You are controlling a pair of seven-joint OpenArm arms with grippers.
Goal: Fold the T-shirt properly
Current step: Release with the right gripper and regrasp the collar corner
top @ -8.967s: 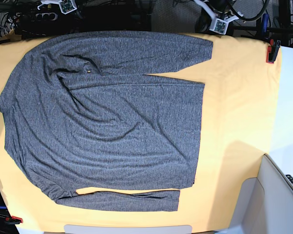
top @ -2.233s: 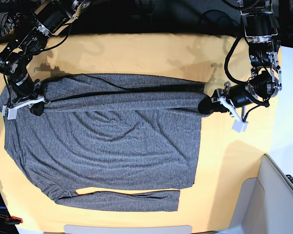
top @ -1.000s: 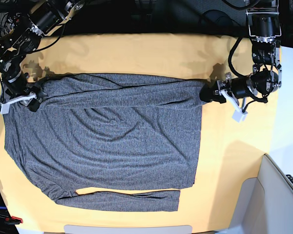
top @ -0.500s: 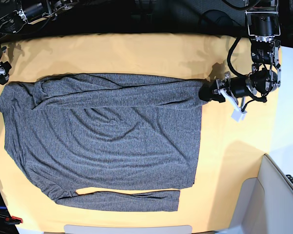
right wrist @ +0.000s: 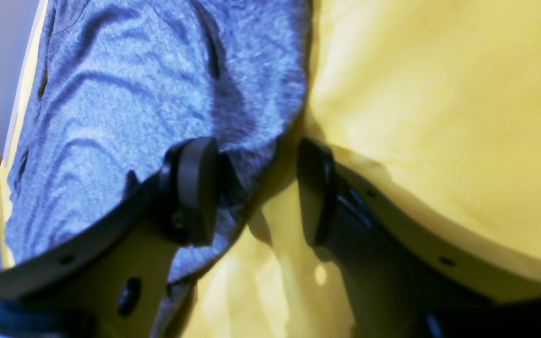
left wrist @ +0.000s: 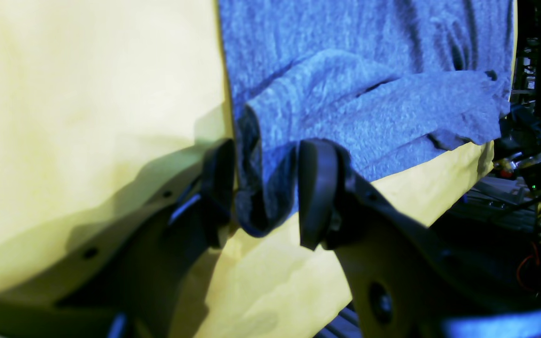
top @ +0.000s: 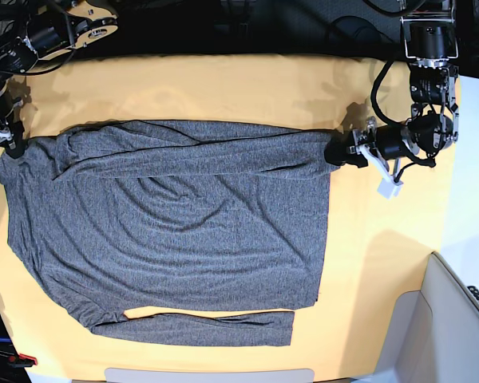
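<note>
The dark grey T-shirt (top: pixel 168 231) lies flat on the yellow table cloth (top: pixel 383 263), its upper sleeve folded across the body. In the base view my left gripper (top: pixel 334 154) sits at the shirt's upper right corner. The left wrist view shows that gripper (left wrist: pixel 270 150) open, with a bunched fold of the T-shirt (left wrist: pixel 369 94) standing between its fingers. My right gripper (top: pixel 12 148) is at the shirt's upper left edge. Seen from the right wrist, this gripper (right wrist: pixel 256 145) is open and straddles the T-shirt (right wrist: pixel 134 94) edge, one finger over fabric and the other over the cloth (right wrist: pixel 439 94).
A red clamp (top: pixel 24 359) holds the cloth at the front left corner. A pale box (top: pixel 455 319) fills the front right corner beyond the cloth's edge. Cables and dark frame parts (top: pixel 223 24) run along the back.
My right gripper has come back from the table's left rear edge down to the shirt's upper left edge. The left gripper has come down to the shirt's upper right corner, and the lower part of the shirt stays where it was.
</note>
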